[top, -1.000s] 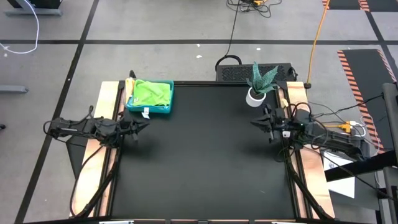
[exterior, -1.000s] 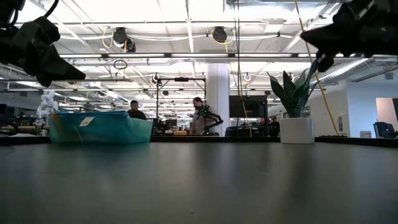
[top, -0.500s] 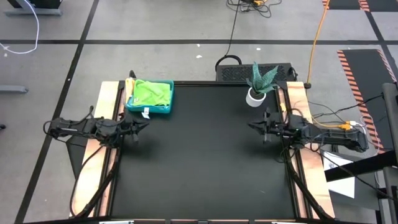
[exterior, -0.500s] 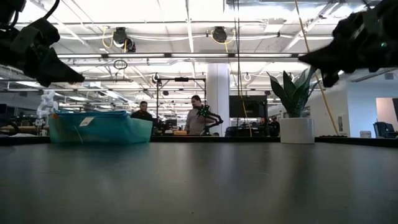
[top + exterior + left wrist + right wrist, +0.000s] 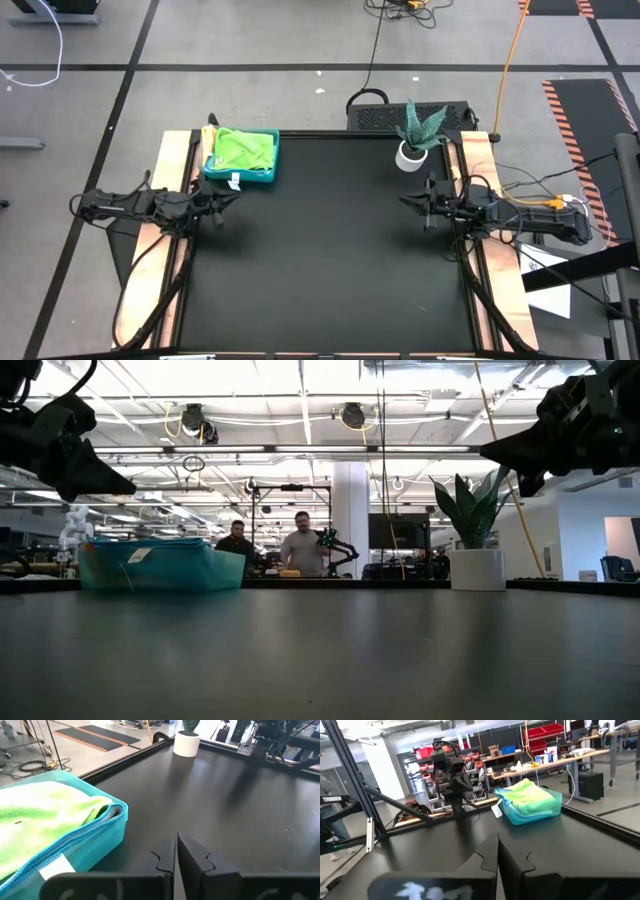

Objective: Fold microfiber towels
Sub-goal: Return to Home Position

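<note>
The microfiber towels lie piled in a teal tray (image 5: 268, 172) at the table's far left corner, with a green towel (image 5: 243, 148) on top. A blue cloth edge (image 5: 64, 845) with a white tag (image 5: 235, 181) hangs over the tray's near rim. My left gripper (image 5: 236, 198) hovers shut above the table's left edge, just near of the tray, pointing toward the right. My right gripper (image 5: 402, 203) hovers shut by the right edge and points left. Both are well above the table top in the low view, and neither holds anything.
A potted plant in a white pot (image 5: 412, 152) stands at the table's far right corner, just beyond my right gripper. The black table top (image 5: 320, 260) stretches between the two arms. In the low view, people stand in the room beyond the table's far edge.
My right gripper has sunk a little and its arm has swung round until it lies straight along the right edge's middle, pointing left; it has stayed shut and then kept still. The people in the room behind have shifted.
</note>
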